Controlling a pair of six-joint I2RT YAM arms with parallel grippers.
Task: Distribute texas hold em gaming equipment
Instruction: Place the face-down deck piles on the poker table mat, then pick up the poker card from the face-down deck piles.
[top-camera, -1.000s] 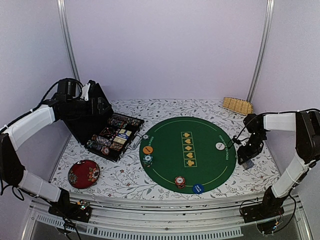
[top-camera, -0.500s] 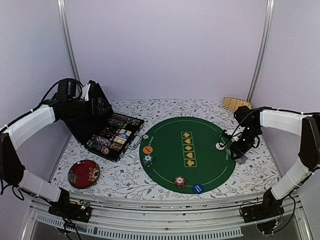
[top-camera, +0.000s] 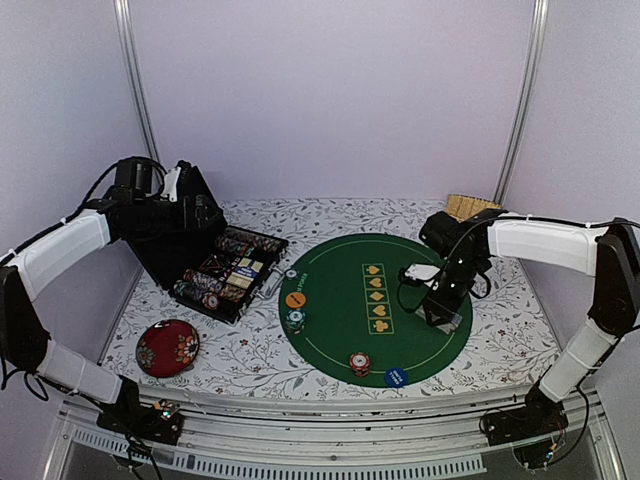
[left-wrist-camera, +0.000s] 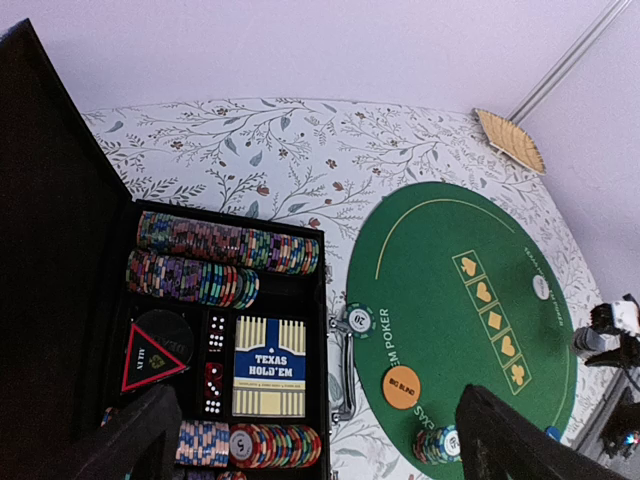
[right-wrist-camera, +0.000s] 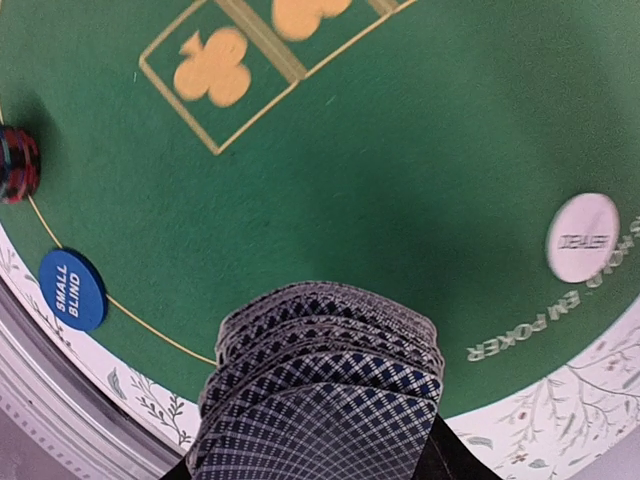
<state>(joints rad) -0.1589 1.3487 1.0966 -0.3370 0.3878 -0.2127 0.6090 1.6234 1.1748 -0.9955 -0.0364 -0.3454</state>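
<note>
Reference landmark: round green mat (top-camera: 335, 262).

1. Well left of the mat, near the front: 1 dark red floral dish (top-camera: 167, 347).
2. Left of the mat, just beside its edge: 1 open black case (left-wrist-camera: 60, 230). It holds 4 chip rows (left-wrist-camera: 225, 243) and 1 card box (left-wrist-camera: 269, 367) reading "TEXAS HOLD'EM".
3. The left gripper (left-wrist-camera: 318, 400) hangs over the case, its fingers (left-wrist-camera: 130, 440) spread wide with nothing between them.
4. On the mat's left edge: 1 orange disc (left-wrist-camera: 402, 386) reading "BIG BLIND".
5. Touching distance nearer than that disc: 1 green-striped chip stack (top-camera: 294, 320).
6. On the mat's near edge: 1 red-striped chip stack (top-camera: 360, 363).
7. Just right of that stack: 1 blue disc (right-wrist-camera: 72, 289) reading "SMALL BLIND".
8. Mat lettering by the rim reads "EM POKER"; the centre carries a column of yellow suit symbols.
9. Over the mat's right half: the right gripper (top-camera: 445, 315), closed on a fanned bundle of playing cards (right-wrist-camera: 320, 390) with blue-grey diamond backs. The card count cannot be told.
10. On the mat's right edge: 1 white disc (right-wrist-camera: 583, 237), writing blurred.
11. Beyond the mat's far right: 1 tan woven piece (top-camera: 470, 205).
</note>
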